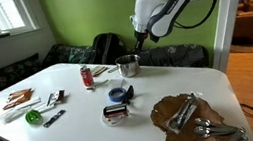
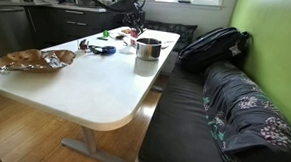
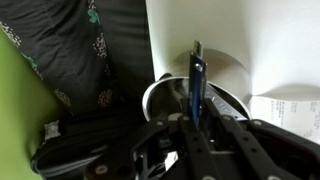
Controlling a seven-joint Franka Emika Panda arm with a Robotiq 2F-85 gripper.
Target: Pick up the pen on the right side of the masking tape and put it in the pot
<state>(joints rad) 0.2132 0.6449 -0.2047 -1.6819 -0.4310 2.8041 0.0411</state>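
Hovering my claw (image 3: 197,122), clenched on the slim dark pen (image 3: 196,80), over the shiny steel saucepan (image 3: 158,95) on the white counter (image 1: 168,79); carry step looks done, next I'd release it inside.

We see a white table (image 1: 85,132) with rounded corners in both exterior views. On it stands a red drink can (image 1: 87,76). Nearer the table's front edge lie a small green object (image 1: 33,117), a black marker (image 1: 54,118) and a red-and-silver tape dispenser (image 1: 116,112). At one end, a brown wooden slab (image 1: 165,111) bears shiny metal pieces (image 1: 192,117). Beside the table, a black backpack (image 2: 215,45) rests on a dark bench (image 2: 178,123), next to a dark patterned fabric (image 2: 249,111). The wall (image 1: 87,11) behind is green.
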